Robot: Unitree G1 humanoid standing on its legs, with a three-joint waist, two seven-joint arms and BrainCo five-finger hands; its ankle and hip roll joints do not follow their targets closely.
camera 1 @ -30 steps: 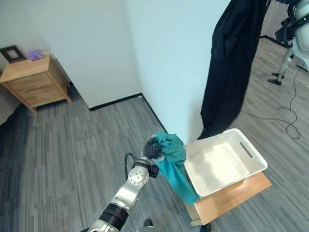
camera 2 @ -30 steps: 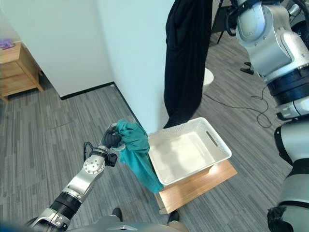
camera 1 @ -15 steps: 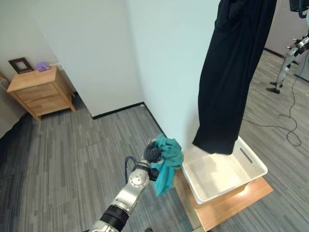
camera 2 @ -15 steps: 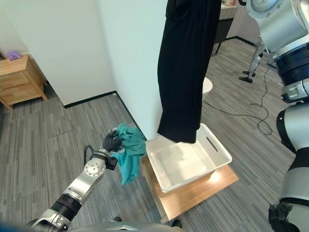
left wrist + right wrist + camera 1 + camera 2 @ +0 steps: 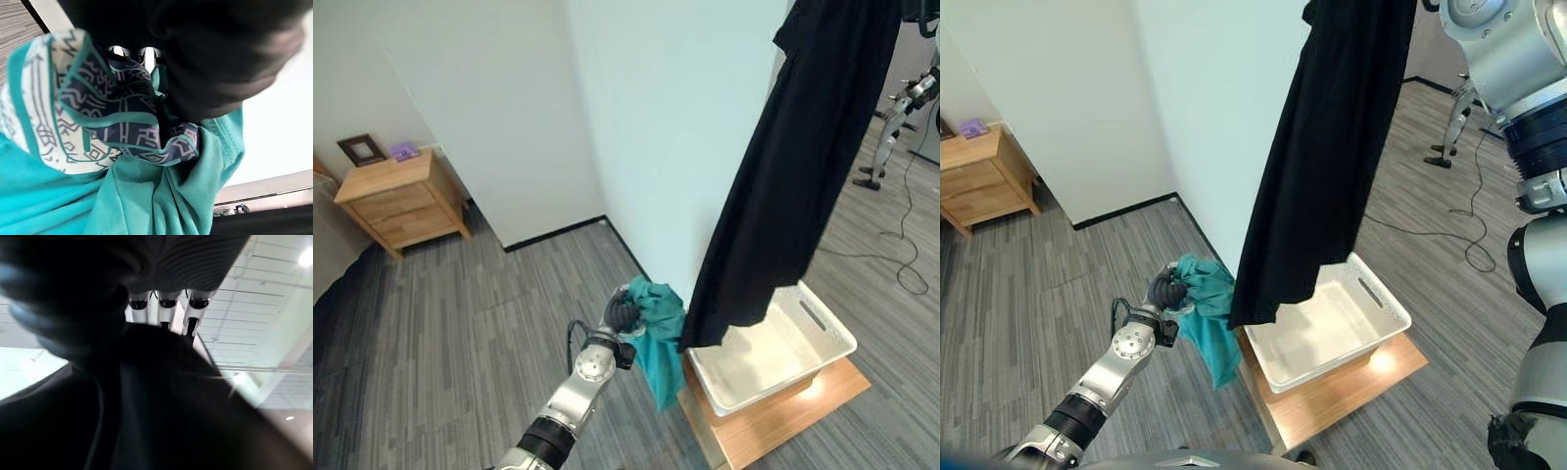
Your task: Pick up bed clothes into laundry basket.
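My left hand (image 5: pixel 623 311) is shut on a bunched teal garment (image 5: pixel 660 345), which hangs just left of the white laundry basket (image 5: pixel 825 330). The left wrist view shows its teal cloth and patterned white and navy lining (image 5: pixel 102 122) wrapped round my fingers (image 5: pixel 149 55). A long black garment (image 5: pixel 793 186) hangs from high at the upper right. Its hem dangles over the basket's left end. In the right wrist view my right hand (image 5: pixel 164 301) has its fingers curled into the black cloth (image 5: pixel 146 406). My right arm (image 5: pixel 1508 59) is raised at the upper right.
The basket rests on a low wooden platform (image 5: pixel 798 406) beside a white wall corner (image 5: pixel 666 127). A wooden nightstand (image 5: pixel 399 201) with a picture frame (image 5: pixel 360 149) stands at the back left by a bed edge (image 5: pixel 328 259). A stand and cable (image 5: pixel 899 176) lie far right.
The black garment's top has moved right and its hem has swung left, over the basket's left end. The teal garment still hangs from my left hand.
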